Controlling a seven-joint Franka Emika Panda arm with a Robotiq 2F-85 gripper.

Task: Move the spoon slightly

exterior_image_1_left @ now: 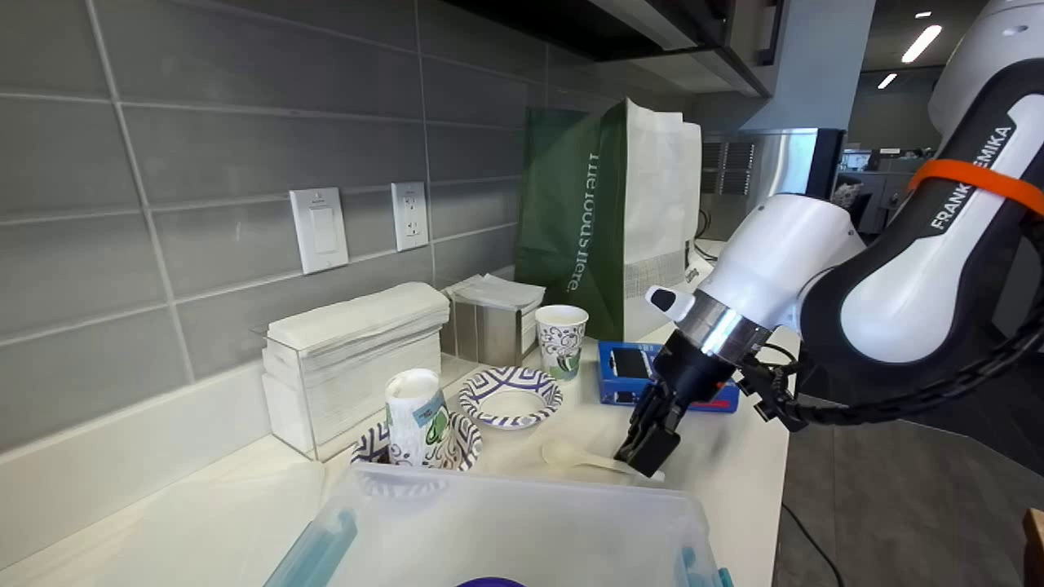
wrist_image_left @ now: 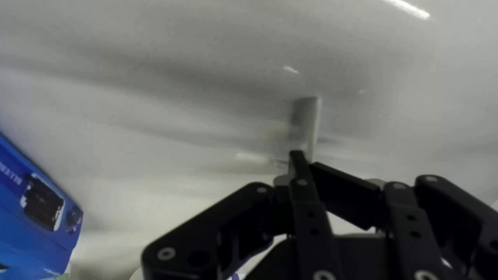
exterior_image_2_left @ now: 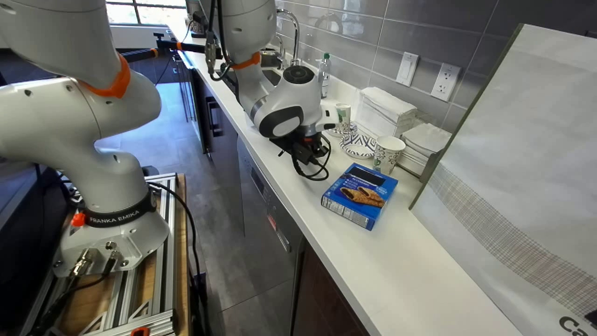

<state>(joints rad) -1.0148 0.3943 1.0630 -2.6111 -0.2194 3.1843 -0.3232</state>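
A pale spoon (exterior_image_1_left: pixel 563 453) lies on the white counter in an exterior view, its bowl toward the wall and its handle toward the front edge. My gripper (exterior_image_1_left: pixel 638 463) points down at the handle, and the handle's end shows just past the fingers. In the wrist view the fingertips (wrist_image_left: pixel 310 162) come together where the spoon's handle (wrist_image_left: pixel 309 116) runs in between them, so the gripper is shut on the handle. The bowl is hidden there behind the fingers. In an exterior view the arm's wrist (exterior_image_2_left: pixel 308 144) hides the spoon and the fingertips.
A blue food box (exterior_image_1_left: pixel 624 371) lies close by the gripper; it also shows in the wrist view (wrist_image_left: pixel 35 217). A patterned bowl (exterior_image_1_left: pixel 510 397), paper cups (exterior_image_1_left: pixel 563 342), napkin holders (exterior_image_1_left: pixel 359 359) and a paper bag (exterior_image_1_left: pixel 612 220) stand along the wall. A clear bin (exterior_image_1_left: pixel 522 505) is in front.
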